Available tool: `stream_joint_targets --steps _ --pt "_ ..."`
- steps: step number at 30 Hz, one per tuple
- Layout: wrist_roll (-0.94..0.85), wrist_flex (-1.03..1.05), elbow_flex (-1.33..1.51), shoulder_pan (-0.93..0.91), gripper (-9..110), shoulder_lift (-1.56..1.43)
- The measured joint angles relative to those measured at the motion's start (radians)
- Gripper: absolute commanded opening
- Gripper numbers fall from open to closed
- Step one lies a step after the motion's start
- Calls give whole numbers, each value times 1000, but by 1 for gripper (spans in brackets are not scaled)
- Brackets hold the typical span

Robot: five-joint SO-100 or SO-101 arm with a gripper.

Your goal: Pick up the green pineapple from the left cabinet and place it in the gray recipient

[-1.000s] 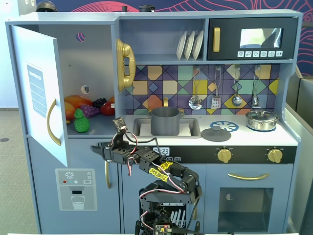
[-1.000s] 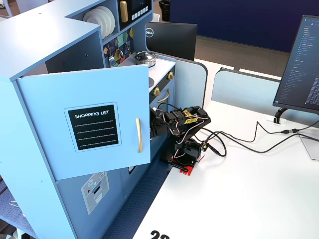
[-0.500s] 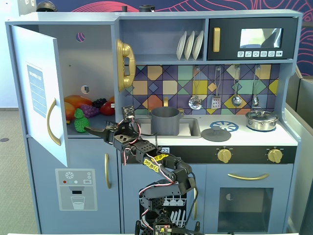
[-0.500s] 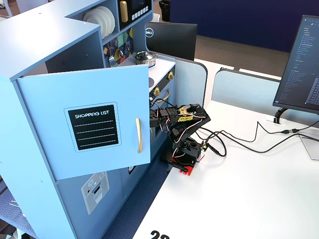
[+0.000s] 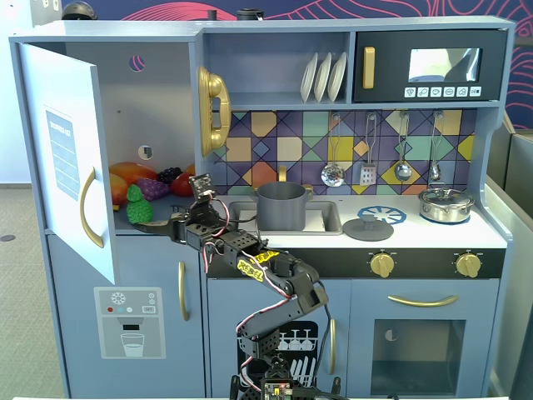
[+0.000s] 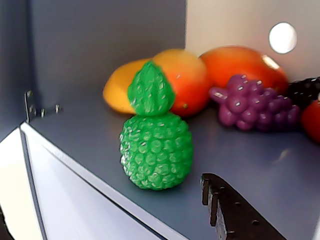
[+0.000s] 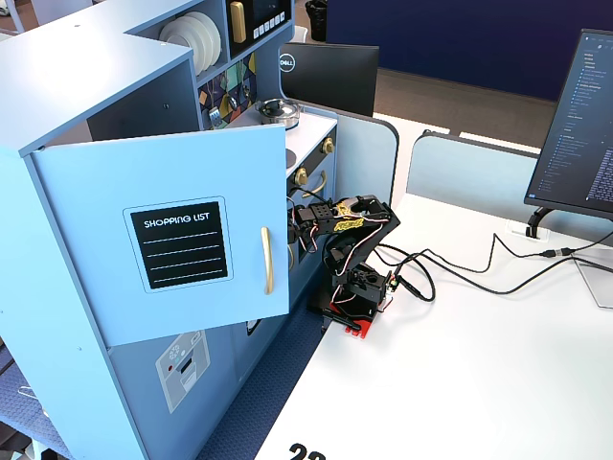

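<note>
The green pineapple (image 5: 137,207) stands upright near the front edge of the shelf in the left cabinet (image 5: 158,92), whose white door (image 5: 67,158) hangs open. In the wrist view the pineapple (image 6: 156,145) is close ahead. My gripper (image 5: 171,223) reaches in low from the right, just short of the pineapple, open and empty. One black finger (image 6: 235,215) shows at the lower right of the wrist view, apart from the fruit. The gray recipient (image 5: 281,206) sits in the sink to the right. In the side fixed view the door (image 7: 182,240) hides the gripper and the fruit.
Orange-red fruits (image 6: 200,75), a purple grape bunch (image 6: 255,102) and a dark berry bunch (image 5: 170,175) lie behind the pineapple. A gold handset (image 5: 212,108) hangs on the cabinet's right wall. A pot lid (image 5: 368,227) and a steel pot (image 5: 445,204) sit on the counter.
</note>
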State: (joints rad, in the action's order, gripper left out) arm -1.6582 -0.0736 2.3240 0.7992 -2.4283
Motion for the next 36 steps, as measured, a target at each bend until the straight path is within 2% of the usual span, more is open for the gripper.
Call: stream_joint_targets --steps 12,36 --pt "-31 12 -133 -5 43 179" --pt "25 -149 -285 -11 43 499"
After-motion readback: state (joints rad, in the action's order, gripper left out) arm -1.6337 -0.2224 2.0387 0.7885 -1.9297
